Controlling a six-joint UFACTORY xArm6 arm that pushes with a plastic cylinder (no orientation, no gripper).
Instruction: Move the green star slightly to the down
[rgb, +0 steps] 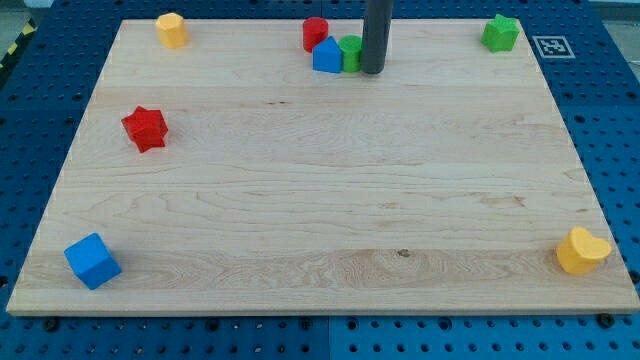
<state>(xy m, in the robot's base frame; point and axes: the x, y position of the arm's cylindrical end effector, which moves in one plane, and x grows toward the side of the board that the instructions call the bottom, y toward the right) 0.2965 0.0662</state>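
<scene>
The green star (500, 33) lies at the top right corner of the wooden board (320, 220). My rod comes down from the view's top, and my tip (371, 70) rests near the top middle of the board, far to the left of the green star. My tip sits just right of a green block (351, 53), touching or nearly touching it.
A blue block (327, 56) and a red cylinder (316, 33) cluster left of the green block. A yellow block (172, 30) is at top left, a red star (146, 128) at left, a blue cube (92, 261) at bottom left, a yellow heart (582, 250) at bottom right.
</scene>
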